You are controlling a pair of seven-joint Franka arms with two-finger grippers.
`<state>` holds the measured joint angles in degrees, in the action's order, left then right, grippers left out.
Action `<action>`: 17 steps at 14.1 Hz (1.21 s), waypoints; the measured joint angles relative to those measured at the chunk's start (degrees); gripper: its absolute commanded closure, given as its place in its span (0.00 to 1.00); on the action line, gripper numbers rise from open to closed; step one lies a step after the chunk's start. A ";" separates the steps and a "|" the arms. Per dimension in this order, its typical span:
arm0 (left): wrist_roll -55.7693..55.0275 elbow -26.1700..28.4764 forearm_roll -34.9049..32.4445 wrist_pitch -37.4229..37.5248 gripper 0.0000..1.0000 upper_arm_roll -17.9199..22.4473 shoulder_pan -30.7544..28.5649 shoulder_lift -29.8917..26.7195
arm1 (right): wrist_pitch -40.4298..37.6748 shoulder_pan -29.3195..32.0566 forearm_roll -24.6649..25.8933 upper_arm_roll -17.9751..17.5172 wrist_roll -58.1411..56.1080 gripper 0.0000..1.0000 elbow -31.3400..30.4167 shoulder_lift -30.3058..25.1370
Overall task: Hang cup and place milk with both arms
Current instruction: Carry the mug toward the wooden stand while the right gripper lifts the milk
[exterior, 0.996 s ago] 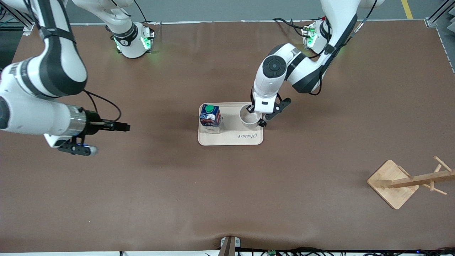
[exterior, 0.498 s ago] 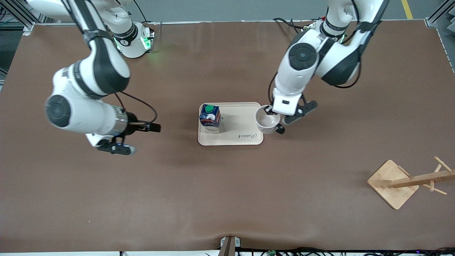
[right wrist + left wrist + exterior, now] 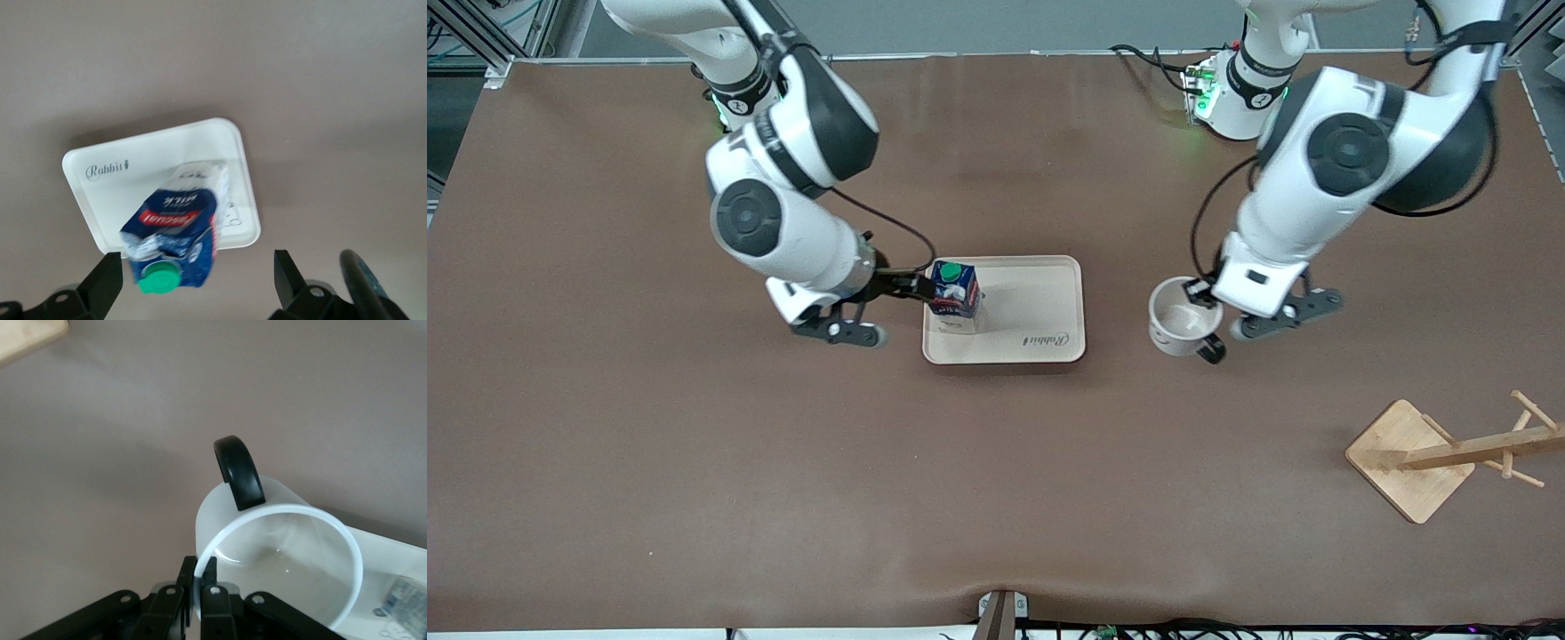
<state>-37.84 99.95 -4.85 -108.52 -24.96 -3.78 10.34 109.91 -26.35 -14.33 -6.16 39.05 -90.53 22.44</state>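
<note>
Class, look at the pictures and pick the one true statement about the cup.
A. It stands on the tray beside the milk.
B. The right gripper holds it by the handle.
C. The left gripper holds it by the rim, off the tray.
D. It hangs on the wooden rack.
C: the left gripper is shut on the cup at its rim, over bare table between the tray and the rack.

We read "Rabbit" in dark script on the tray floor, at its edge nearer the front camera. The milk carton's red label carries white lettering we cannot read with certainty.
</note>
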 measured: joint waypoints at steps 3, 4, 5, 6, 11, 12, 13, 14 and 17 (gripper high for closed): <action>11.55 -1.23 0.00 0.35 1.00 0.11 -5.62 0.01 | 4.35 -1.75 0.00 0.07 2.46 0.00 0.01 2.89; 15.52 -1.48 0.00 0.35 1.00 0.15 -7.20 0.02 | 4.56 -2.24 0.00 0.07 2.77 0.00 0.01 3.55; 19.40 -1.93 0.00 0.35 1.00 0.16 -8.58 0.06 | 4.59 -2.66 0.00 0.07 3.05 0.00 0.01 4.21; 23.21 -2.49 0.00 0.35 1.00 0.20 -9.73 0.12 | 4.62 -2.93 0.00 0.07 3.14 0.00 0.00 4.86; 39.39 -4.98 -5.16 0.38 1.00 0.30 -12.59 0.35 | 4.49 -5.07 0.00 0.11 3.20 0.12 -0.01 6.79; 41.98 -5.12 -5.53 0.41 1.00 0.37 -12.90 0.39 | 4.49 -5.53 0.00 0.11 3.29 0.36 -0.01 6.79; 44.79 -5.18 -5.66 0.44 1.00 0.48 -13.37 0.44 | 4.49 -5.76 0.00 0.11 3.65 0.54 -0.01 6.79; 47.66 -5.22 -5.69 0.45 1.00 0.61 -13.88 0.50 | 4.46 -5.85 0.00 0.12 4.52 0.69 0.00 6.79; 54.82 -5.25 -5.72 1.39 1.00 0.80 -15.99 0.65 | 4.29 -5.84 0.00 0.37 5.87 0.78 0.24 6.71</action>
<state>16.98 94.70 -10.57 -107.14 -24.16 -19.76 10.98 114.20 -32.19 -14.33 -5.78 44.92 -90.29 29.16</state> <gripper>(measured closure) 0.934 0.357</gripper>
